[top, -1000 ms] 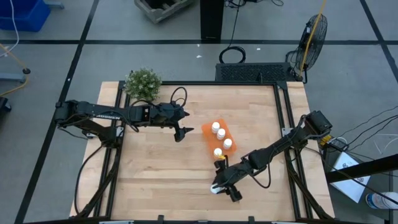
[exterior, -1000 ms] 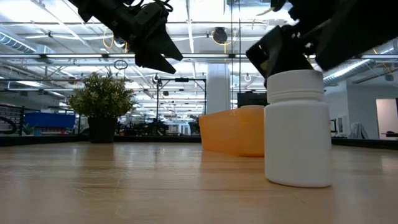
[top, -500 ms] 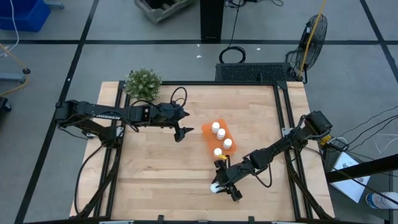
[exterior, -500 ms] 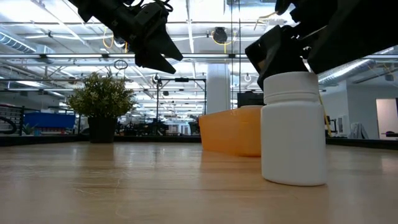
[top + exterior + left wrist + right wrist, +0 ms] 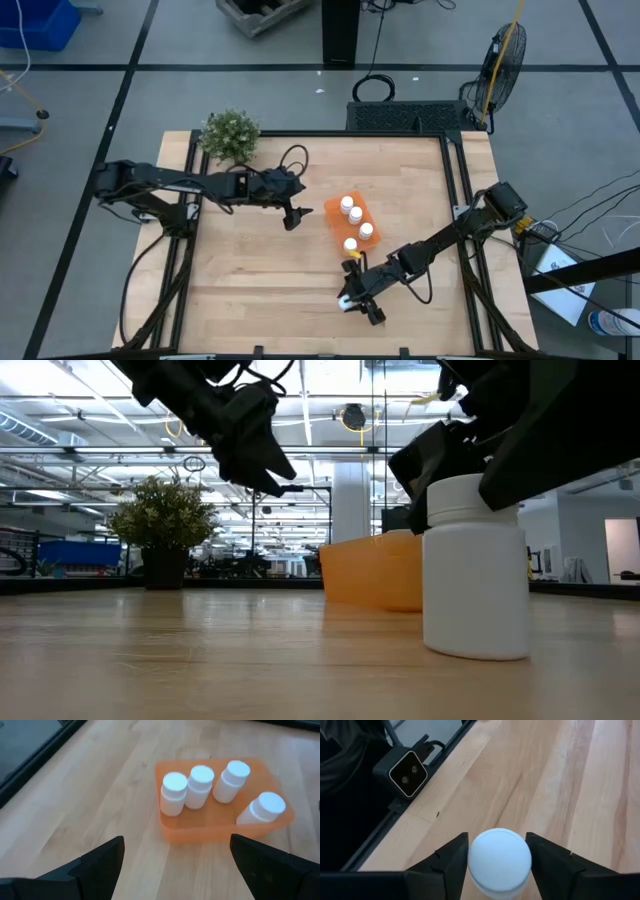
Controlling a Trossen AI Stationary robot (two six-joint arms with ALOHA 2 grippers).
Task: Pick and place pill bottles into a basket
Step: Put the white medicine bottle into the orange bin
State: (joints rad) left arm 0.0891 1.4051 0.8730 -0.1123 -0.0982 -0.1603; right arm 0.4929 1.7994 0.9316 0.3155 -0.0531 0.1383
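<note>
A white pill bottle [image 5: 345, 299] stands upright on its base near the table's near edge; it also shows in the low view [image 5: 475, 570]. My right gripper [image 5: 353, 301] is down over it, shut on its cap [image 5: 500, 857]. The orange basket [image 5: 335, 210] lies at mid table and holds several white bottles [image 5: 200, 785], one of them tilted [image 5: 262, 807]. My left gripper [image 5: 292, 218] hangs open and empty above the table, left of the basket, and faces it [image 5: 175, 867]. My right gripper pinches the bottle's white cap [image 5: 472, 862] between its two fingers [image 5: 452, 855], one on each side. The fingers slant down at it from the table's right. The bottle stands upright with its base on the table [image 5: 475, 650].
A green potted plant [image 5: 230, 135] stands at the table's far left corner. A small black camera [image 5: 407, 772] sits at the table's near edge, just beyond the bottle. Bare wood [image 5: 250, 280] lies left of the bottle and the basket.
My right gripper has come down around the bottle's cap, and the bottle has stayed upright in about the same spot on the table. My left gripper has dropped slightly.
</note>
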